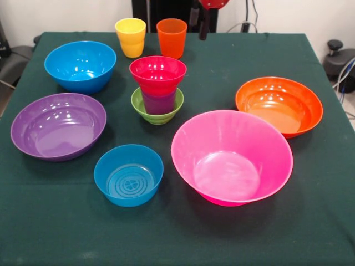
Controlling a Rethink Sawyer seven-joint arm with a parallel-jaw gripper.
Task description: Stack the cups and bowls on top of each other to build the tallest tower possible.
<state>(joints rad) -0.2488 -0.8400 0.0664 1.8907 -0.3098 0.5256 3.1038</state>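
Near the middle of the table stands the tower: a small green bowl (158,113) holds a purple cup (160,103), and a red bowl (158,75) rests on top of the cup. Behind it, a yellow cup (131,37) and an orange cup (171,37) stand upright side by side on the cloth. My gripper (201,25) hangs at the top edge, behind and right of the orange cup, touching nothing. Only its red and dark lower end shows.
Loose bowls ring the tower: a mid-sized blue bowl (80,66) at back left, a purple bowl (58,126) at left, a small blue bowl (128,175) in front, a large pink bowl (232,157) at front right, an orange bowl (279,106) at right. A green cloth (310,221) covers the table.
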